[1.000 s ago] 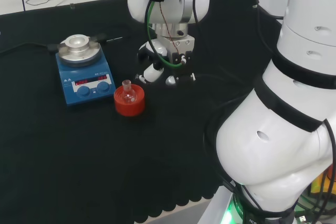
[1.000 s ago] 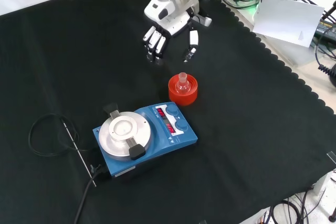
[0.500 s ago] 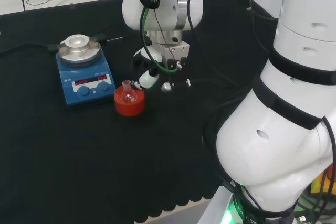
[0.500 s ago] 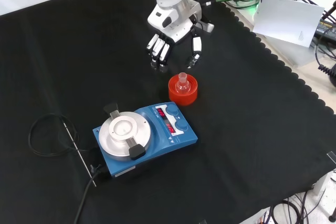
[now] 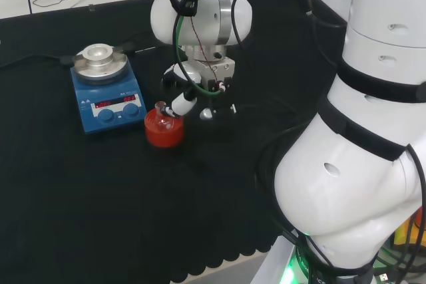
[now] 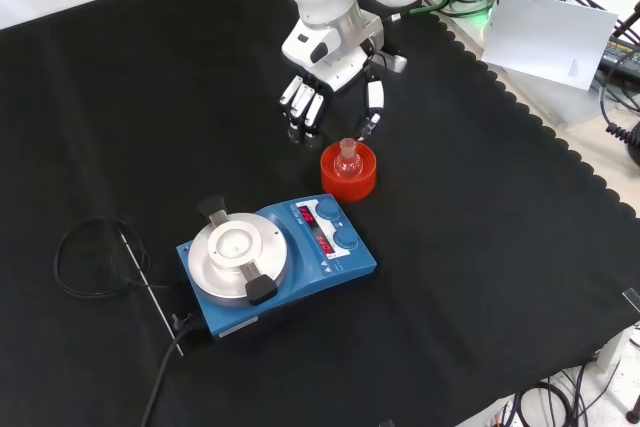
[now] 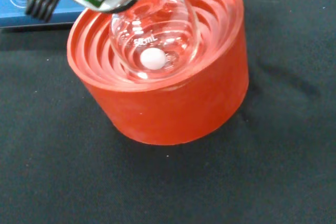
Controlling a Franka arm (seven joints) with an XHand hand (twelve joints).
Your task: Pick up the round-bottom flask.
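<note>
A small clear round-bottom flask [image 5: 162, 118] sits upright in a red ribbed stand [image 5: 164, 134] on the black cloth. In the front view the flask [image 6: 347, 159] rises from the stand [image 6: 349, 183] just below my hand [image 6: 322, 85]. The hand is open, with fingers [image 6: 303, 109] pointing down left of the stand and the thumb [image 6: 374, 103] above its right rim. In the head view the hand [image 5: 196, 84] hangs right of the flask, one fingertip close to its neck. In the wrist view the flask [image 7: 157, 35] holds a small white pellet [image 7: 153, 59] inside the stand [image 7: 178, 103].
A blue hotplate stirrer [image 5: 106, 98] with a round metal top stands left of the stand in the head view, and nearer the camera in the front view [image 6: 275, 257]. A black cable and a thin rod [image 6: 140, 282] lie beside it.
The hand has come down and closer to the flask: leftward in the head view, downward in the front view. Flask and stand have not moved.
</note>
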